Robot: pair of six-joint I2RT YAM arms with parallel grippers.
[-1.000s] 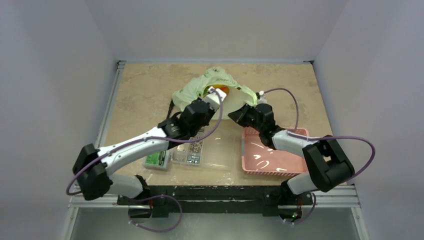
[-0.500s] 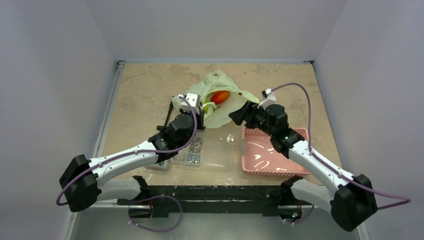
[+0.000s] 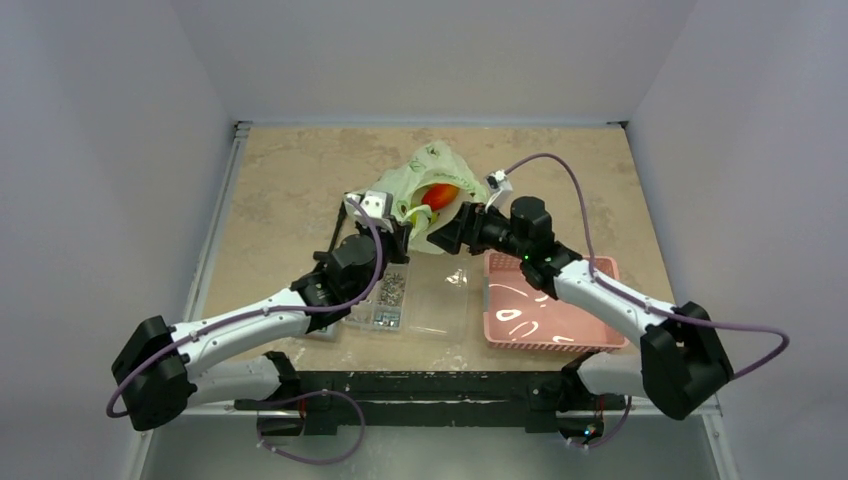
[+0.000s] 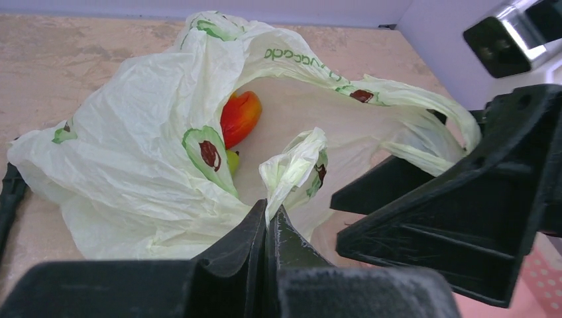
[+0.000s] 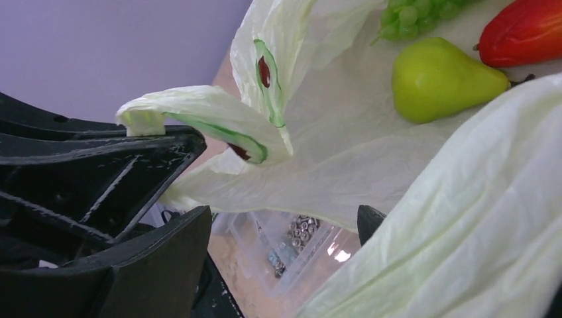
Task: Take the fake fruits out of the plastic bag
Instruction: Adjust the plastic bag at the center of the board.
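- Our left arm (image 3: 250,318) and right arm (image 3: 610,299) wear white shells between black joints behind each claw.
- A purple cable (image 3: 543,156) trails back from each claw.
- Our left gripper (image 4: 267,215) has matte black, wedge-shaped fingers (image 4: 228,255).

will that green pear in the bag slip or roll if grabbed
The green pear looks glossy and rounded, so it may slip in a pinch. Lying sideways on the plastic bag, it would probably roll if nudged.

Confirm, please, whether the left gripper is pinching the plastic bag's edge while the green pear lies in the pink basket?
Not quite. The left gripper does pinch the edge of the plastic bag, but the green pear lies inside the bag, not in the pink basket; the right wrist view shows it.
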